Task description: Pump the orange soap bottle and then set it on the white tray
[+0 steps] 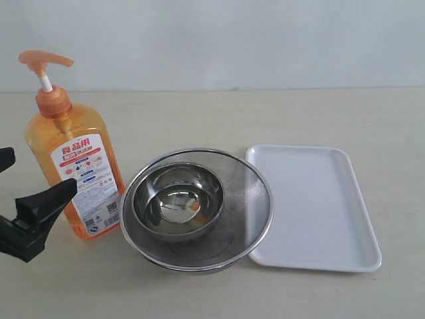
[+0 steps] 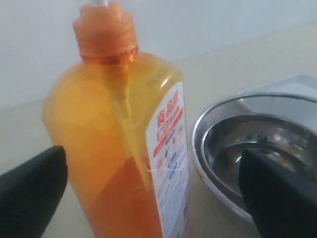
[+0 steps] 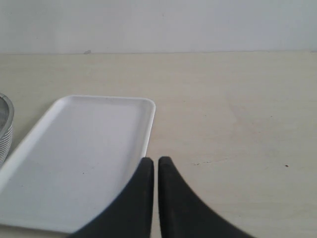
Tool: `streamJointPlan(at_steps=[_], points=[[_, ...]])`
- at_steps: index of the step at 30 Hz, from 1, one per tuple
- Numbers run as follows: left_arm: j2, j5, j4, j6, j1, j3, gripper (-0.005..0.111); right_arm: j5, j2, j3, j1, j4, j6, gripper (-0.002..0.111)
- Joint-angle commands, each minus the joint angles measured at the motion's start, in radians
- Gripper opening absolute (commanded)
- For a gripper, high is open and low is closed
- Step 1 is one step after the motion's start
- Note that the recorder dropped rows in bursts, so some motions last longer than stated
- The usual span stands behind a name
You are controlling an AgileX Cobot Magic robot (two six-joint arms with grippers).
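The bottle [image 1: 73, 173] stands on the bench beside the bowls [image 1: 196, 206], with the tray [image 1: 319, 206] beyond them. The left tool [image 2: 153, 193] gapes around it, and the right tool [image 3: 156, 166] is pinched empty. An off-centre squeeze could tip it bowlward.

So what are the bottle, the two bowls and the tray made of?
Bottle: likely plastic, glossy, and light shows through its orange walls.
Small bowl: looks like polished steel, since it reflects like a mirror.
Big bowl around it: metal too, seemingly fine mesh with a shiny rim.
Tray: probably plastic, smooth, plain white, with a soft sheen.
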Motion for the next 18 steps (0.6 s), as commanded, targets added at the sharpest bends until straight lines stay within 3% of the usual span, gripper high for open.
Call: streamJointPlan(at_steps=[1,9,18], points=[[0.125,-0.055,-0.099,0.102,0.003,-0.033,0.087,-0.007,-0.004,-0.001,-0.007,0.001,0.002,0.000],[0.194,-0.231,-0.148,0.117,0.003,-0.035,0.087,-0.012,-0.004,-0.001,-0.007,0.001,0.002,0.000],[0.284,-0.225,-0.126,0.105,0.003,-0.110,0.087,-0.008,-0.004,-0.001,-0.007,0.001,0.002,0.000]])
